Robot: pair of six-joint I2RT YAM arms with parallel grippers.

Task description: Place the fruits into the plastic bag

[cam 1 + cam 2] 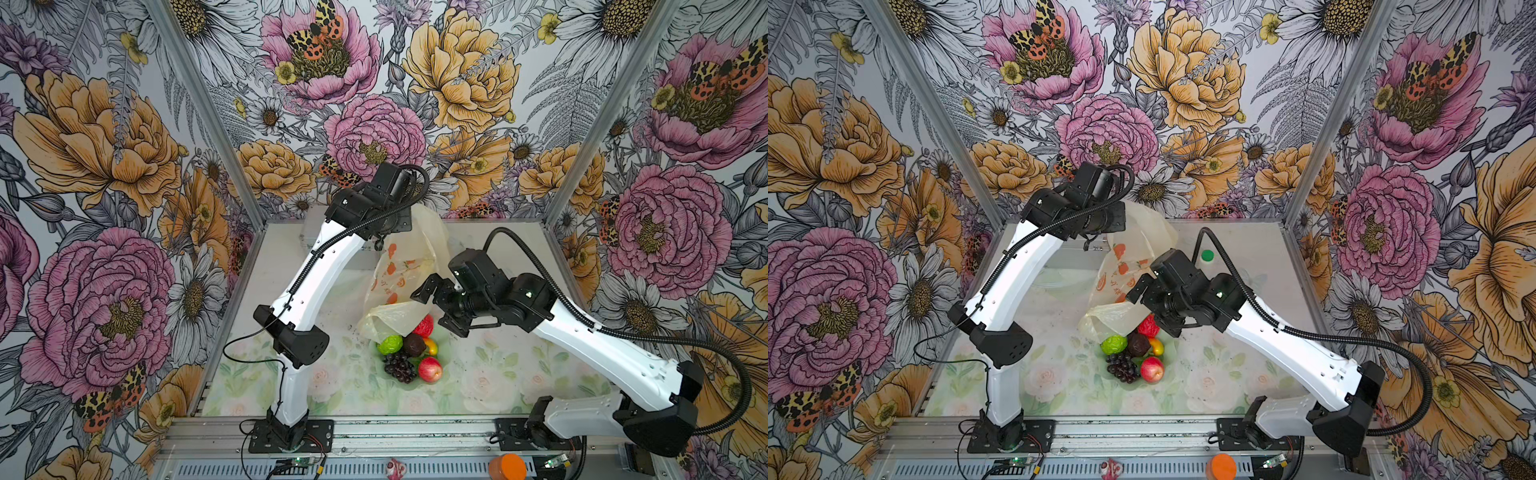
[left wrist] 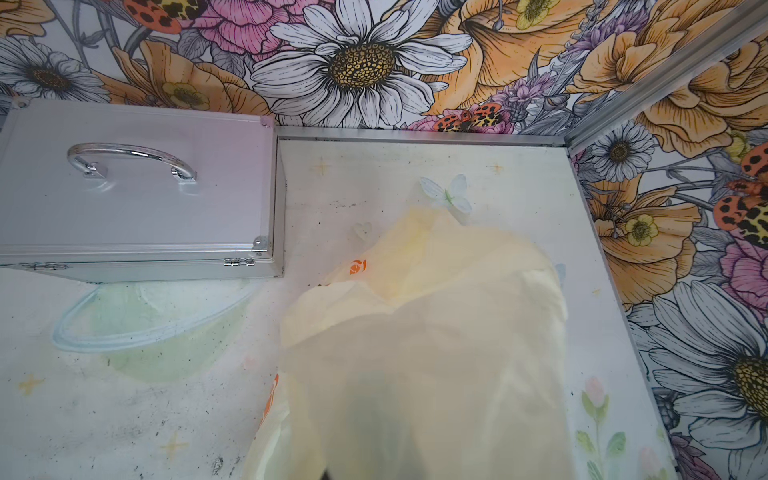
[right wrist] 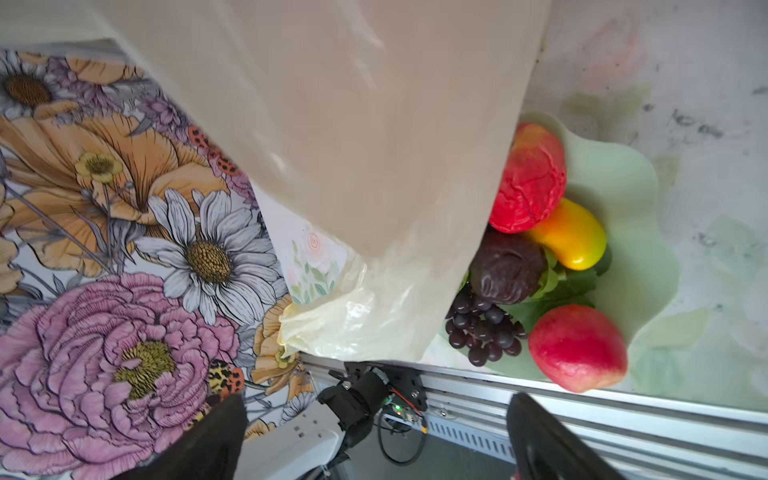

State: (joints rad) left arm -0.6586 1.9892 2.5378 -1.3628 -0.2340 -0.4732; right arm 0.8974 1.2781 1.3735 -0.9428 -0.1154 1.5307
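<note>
Top views, listed left to right for you.

- metal case (image 2: 137, 191): silver, lid down, against the back wall. From above, your left arm covers most of it.
- left claw (image 1: 395, 224): upper centre of the frame, closed on the top of the plastic bag (image 1: 409, 266). In the left wrist view the film drapes over the fingers, so you cannot see the pinch itself.
- plastic bag: pale yellow with orange prints, hanging from that claw at centre frame down to the table. Its lower fold lies over the far rim of the bowl (image 3: 615, 166).
- bowl: pale green with a scalloped rim, lower centre. Every fruit you can see lies in it.
- green ball (image 1: 390, 344): far left of the bowl, just under the bag's fold.
- grapes (image 1: 399, 368): near left.
- avocado (image 1: 414, 344): middle of the bowl, touching the green ball.
- red berry (image 1: 424, 326): far side, against the bag.
- mango (image 1: 431, 346): just right of the avocado.
- apple (image 1: 430, 369): near right, beside the grapes.
- right claw (image 3: 374, 407): right of the bag and above the berry, jaws spread wide, holding nothing.
</note>
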